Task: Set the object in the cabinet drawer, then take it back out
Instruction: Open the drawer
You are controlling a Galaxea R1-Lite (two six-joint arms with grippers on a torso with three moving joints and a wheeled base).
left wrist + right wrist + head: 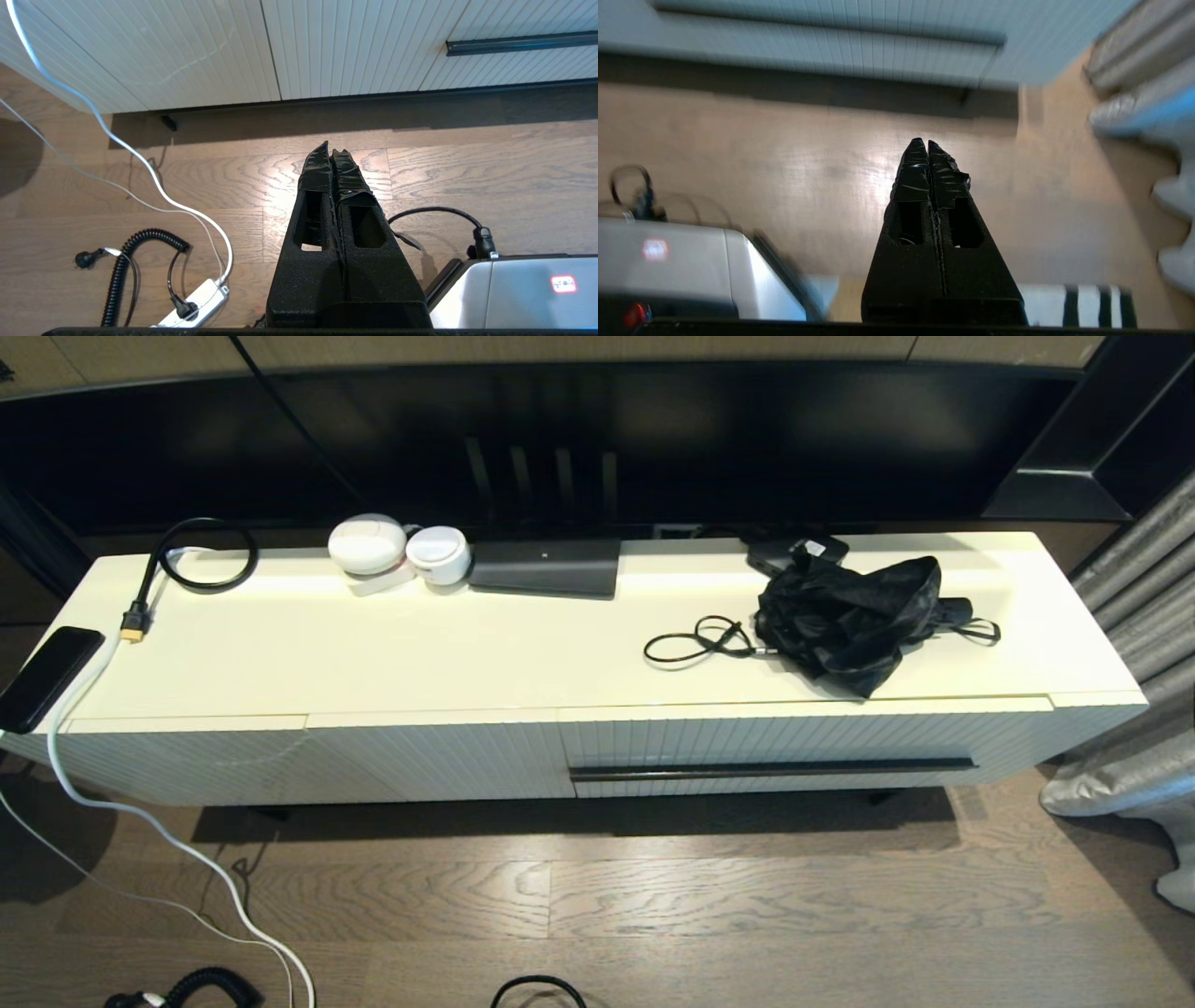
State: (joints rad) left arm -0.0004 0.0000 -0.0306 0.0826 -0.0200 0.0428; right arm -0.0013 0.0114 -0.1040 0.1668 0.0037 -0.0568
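I am holding both arms low over the wooden floor (747,896) in front of the cream cabinet (523,644), out of the head view. My left gripper (331,151) is pointing at the ribbed fronts with its jaws pressed together on nothing; my right gripper (921,143) is doing the same nearer the grey curtain (1134,616), jaws likewise closed and empty.

The cabinet drawer (775,742) is sitting fully shut on the right half of the cabinet, its black bar handle (773,769) running along the front. Directly above it on the cabinet top a crumpled black umbrella (854,616) is lying, apparently the object to be stored, with a thin black cord (698,642) looped just beside it.

Opening comes first, I judge: the right gripper should part its jaws, close around the bar near its middle and pull straight out, keeping the drawer from skewing.

No brand or writing is legible; a small red-bordered sticker (563,283) on my base is too small to read.
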